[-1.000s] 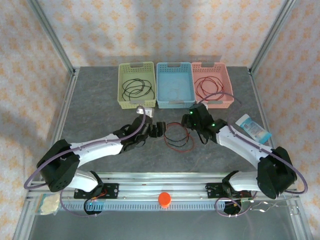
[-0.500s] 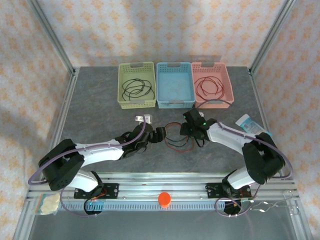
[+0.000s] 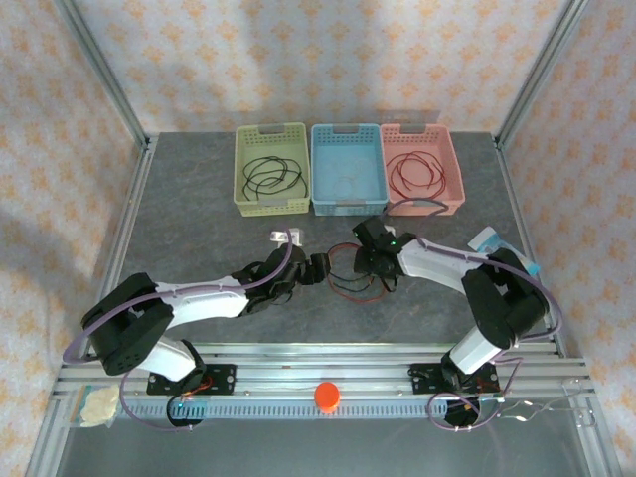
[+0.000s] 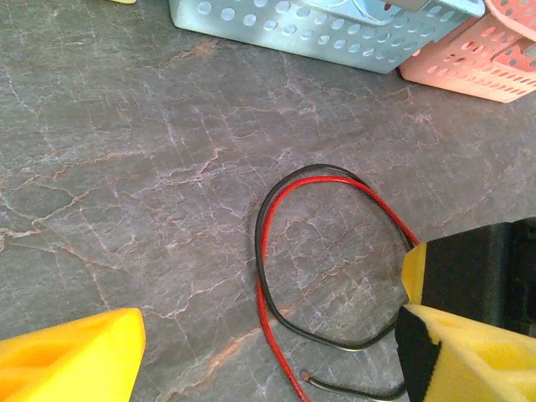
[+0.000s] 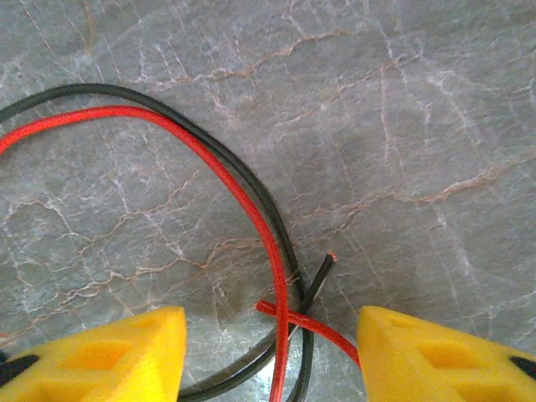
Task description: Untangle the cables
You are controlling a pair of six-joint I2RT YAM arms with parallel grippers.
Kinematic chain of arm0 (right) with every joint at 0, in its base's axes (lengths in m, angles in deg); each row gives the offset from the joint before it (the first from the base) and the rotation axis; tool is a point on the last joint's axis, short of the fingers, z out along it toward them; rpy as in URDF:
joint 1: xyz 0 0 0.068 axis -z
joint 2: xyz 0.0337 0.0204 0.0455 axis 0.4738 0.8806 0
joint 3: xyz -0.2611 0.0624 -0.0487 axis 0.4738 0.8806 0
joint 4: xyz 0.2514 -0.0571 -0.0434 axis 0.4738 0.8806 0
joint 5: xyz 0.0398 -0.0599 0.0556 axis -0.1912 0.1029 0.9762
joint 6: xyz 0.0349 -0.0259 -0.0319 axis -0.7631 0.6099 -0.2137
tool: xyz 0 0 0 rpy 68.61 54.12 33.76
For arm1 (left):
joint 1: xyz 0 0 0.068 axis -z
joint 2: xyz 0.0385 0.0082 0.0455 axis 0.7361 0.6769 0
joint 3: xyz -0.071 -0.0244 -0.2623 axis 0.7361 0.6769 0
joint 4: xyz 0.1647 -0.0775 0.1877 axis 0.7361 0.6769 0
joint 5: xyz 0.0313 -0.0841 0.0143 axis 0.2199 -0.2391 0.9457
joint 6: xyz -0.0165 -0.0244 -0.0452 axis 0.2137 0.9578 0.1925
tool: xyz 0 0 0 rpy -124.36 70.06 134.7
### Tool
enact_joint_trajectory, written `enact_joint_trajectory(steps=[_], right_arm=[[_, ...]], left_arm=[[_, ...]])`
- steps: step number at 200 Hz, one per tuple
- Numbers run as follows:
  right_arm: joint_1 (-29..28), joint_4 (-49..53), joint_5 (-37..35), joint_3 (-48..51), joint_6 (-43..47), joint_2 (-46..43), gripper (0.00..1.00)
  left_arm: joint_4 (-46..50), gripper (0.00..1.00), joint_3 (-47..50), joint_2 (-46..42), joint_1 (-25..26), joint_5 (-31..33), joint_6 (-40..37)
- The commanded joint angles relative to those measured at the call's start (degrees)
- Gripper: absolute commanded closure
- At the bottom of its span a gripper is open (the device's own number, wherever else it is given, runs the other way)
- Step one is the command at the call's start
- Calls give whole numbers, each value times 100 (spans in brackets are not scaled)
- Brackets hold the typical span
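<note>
A red cable (image 5: 219, 170) and a black cable (image 5: 151, 99) lie looped together on the tabletop (image 3: 199, 229), between the two arms. The right fingers (image 5: 100, 356) stand apart, straddling their crossing and touching neither. The left fingers (image 4: 67, 352) are spread wide, with the loop beyond them.

Little room is found between the left end effector (image 3: 320, 268) and the right end effector (image 3: 370, 260), where wires (image 4: 261, 268) lie. Ahead of both, open bench (image 3: 199, 229) is bounded by three baskets (image 3: 348, 207).
</note>
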Motion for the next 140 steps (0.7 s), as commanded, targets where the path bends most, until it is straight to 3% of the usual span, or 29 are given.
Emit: enact_joint_trajectory(steps=[1, 79, 140], right_arm=[[-38, 142, -123, -133, -27, 60, 50], [-38, 19, -205, -51, 22, -229, 85], [-33, -88, -226, -1, 400, -688, 96]], left_arm=[[-34, 20, -177, 91, -60, 116, 27], [-42, 21, -317, 304, -197, -49, -16], [-109, 22, -322, 221, -615, -439, -229]])
